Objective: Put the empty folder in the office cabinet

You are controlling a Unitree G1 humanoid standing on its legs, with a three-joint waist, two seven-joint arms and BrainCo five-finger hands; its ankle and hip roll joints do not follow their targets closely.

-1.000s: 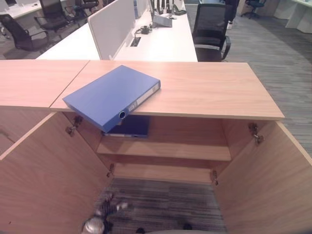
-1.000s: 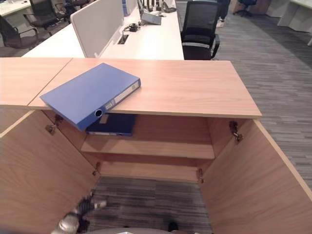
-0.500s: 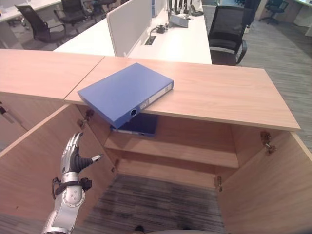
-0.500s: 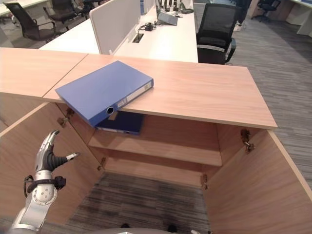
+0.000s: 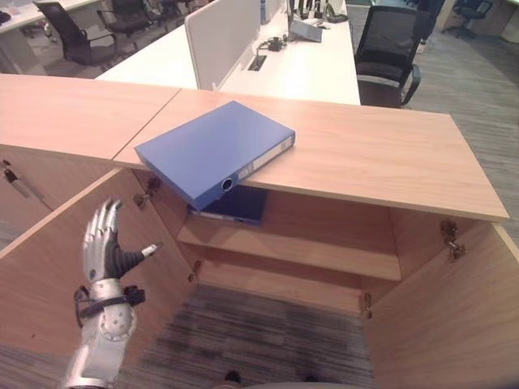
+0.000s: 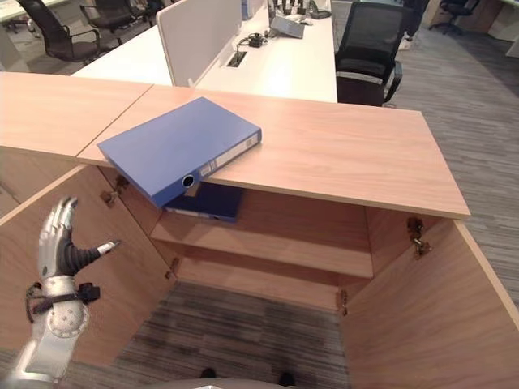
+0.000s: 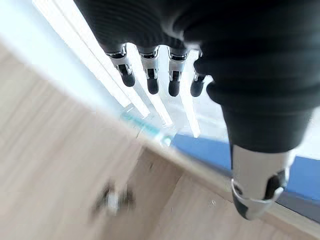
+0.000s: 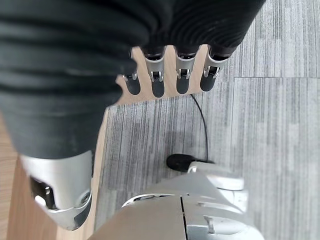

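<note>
Blue folder [image 5: 212,150] lies flat on the cabinet's wooden tabletop [image 5: 381,154], one corner poking out over the open cabinet. The left robot hand [image 5: 104,247] has come up higher beside the left door [image 5: 49,284], fingers spread wide, holding nothing. It looks ready to reach for the folder. The right robot hand [image 8: 165,75] hangs low over the floor, fingers straight.

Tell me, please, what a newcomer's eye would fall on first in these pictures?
Most striking is the blue folder lying flat on the wooden cabinet top, one corner jutting over the front edge. Below it both cabinet doors stand open, with a darker blue folder on the upper shelf. The left hand is raised, fingers spread, before the left door.
</note>
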